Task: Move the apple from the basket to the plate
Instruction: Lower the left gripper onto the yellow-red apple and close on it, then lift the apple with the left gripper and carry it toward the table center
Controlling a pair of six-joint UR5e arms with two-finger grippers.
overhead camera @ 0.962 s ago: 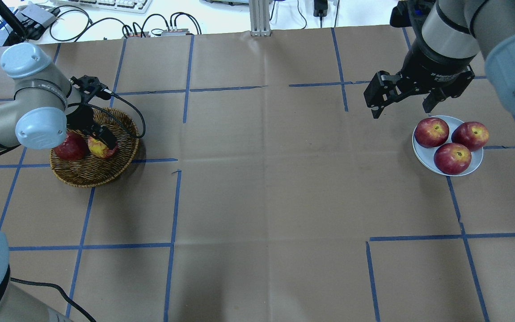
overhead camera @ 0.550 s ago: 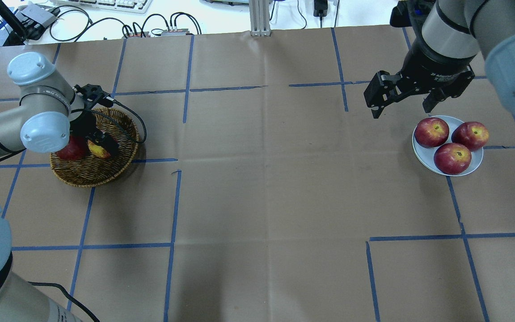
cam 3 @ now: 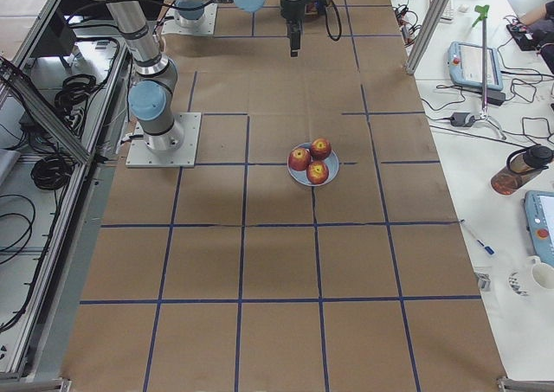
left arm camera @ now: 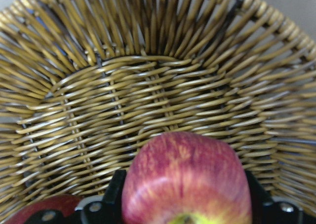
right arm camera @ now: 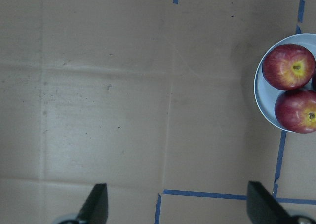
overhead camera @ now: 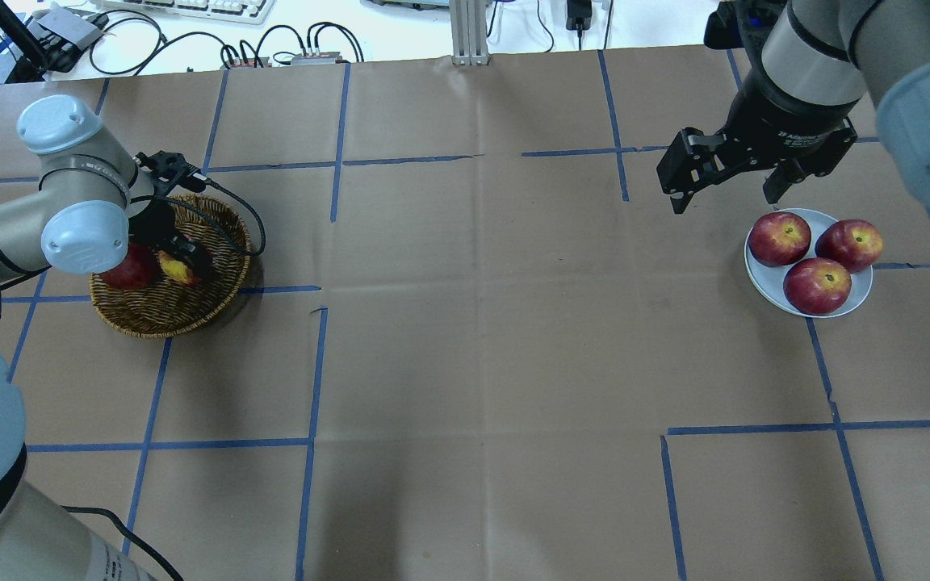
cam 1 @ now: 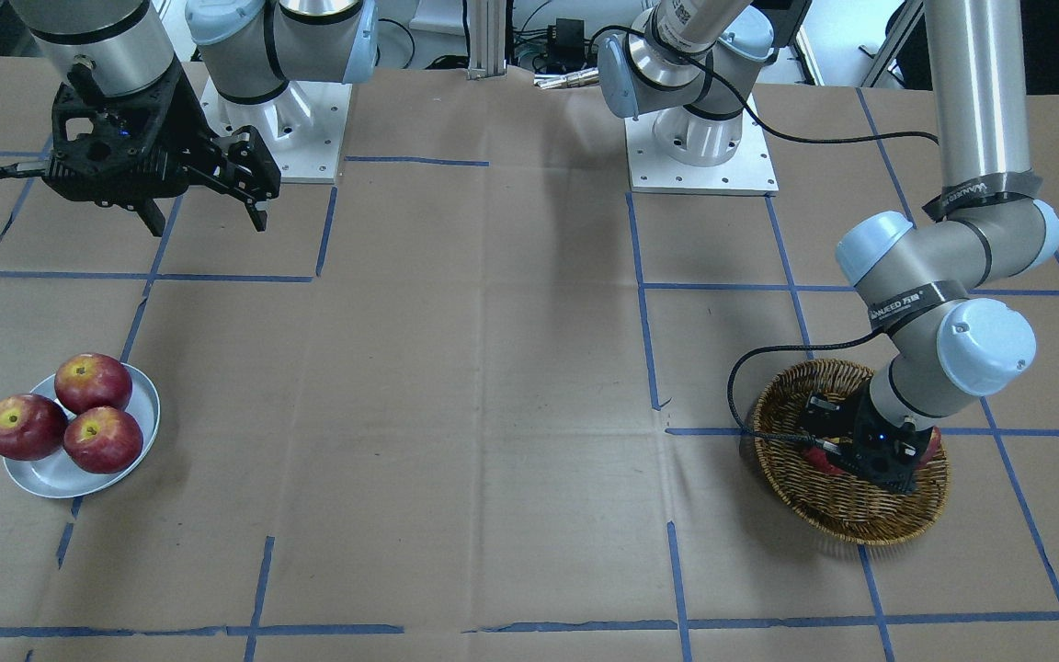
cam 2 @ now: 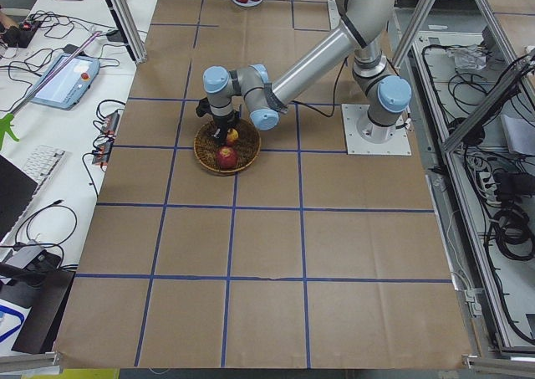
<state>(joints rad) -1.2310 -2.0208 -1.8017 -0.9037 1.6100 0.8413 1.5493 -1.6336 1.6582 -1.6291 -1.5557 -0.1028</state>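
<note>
The apple, streaky red with a yellow-green patch, lies in the wicker basket at the table's left. My left gripper is down inside the basket and shut on the apple. In the left wrist view the apple fills the gap between the black fingers, with the basket wall behind it. The white plate stands at the far right. My right gripper is open and empty, above the table just back-left of the plate.
A darker red apple lies in the basket beside the held one. Three dark red apples lie on the plate. Brown paper with blue tape lines covers the table. Cables and a keyboard lie beyond the far edge.
My left arm has shifted slightly and lowered its gripper deeper into the basket around the apple. The right arm has not moved.
</note>
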